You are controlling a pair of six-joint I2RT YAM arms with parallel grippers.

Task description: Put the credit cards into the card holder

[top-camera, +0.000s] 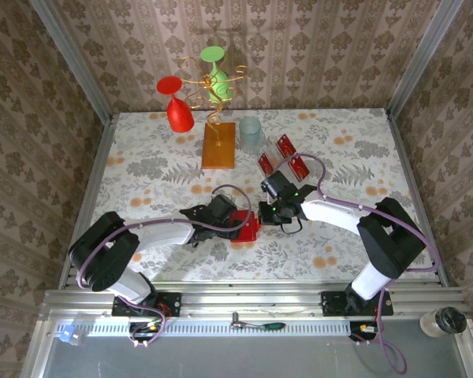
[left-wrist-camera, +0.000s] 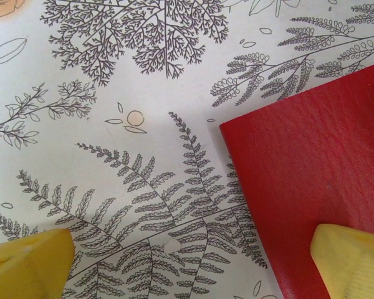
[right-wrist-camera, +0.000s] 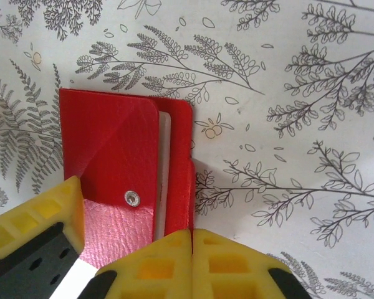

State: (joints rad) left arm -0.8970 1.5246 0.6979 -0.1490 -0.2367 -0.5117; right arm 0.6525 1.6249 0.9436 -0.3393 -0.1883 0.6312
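Note:
The red card holder (top-camera: 246, 228) lies on the table's near middle, between my two grippers. In the right wrist view the card holder (right-wrist-camera: 112, 149) shows its snap dot and a pale slit along its right side. My right gripper (right-wrist-camera: 192, 240) is shut on the thin right edge of it. My left gripper (left-wrist-camera: 190, 268) stands open; one yellow finger (left-wrist-camera: 352, 261) is over the card holder (left-wrist-camera: 311, 180), the other over the bare cloth. Three red credit cards (top-camera: 285, 146) stand further back on a clear stand. In the top view the left gripper (top-camera: 233, 217) and right gripper (top-camera: 262, 213) flank the holder.
A wire stand on an orange base (top-camera: 219, 146) carries a red glass (top-camera: 178, 110) and a green glass (top-camera: 217, 79) at the back. A pale cup (top-camera: 250, 132) stands beside it. Patterned walls close in the table on three sides.

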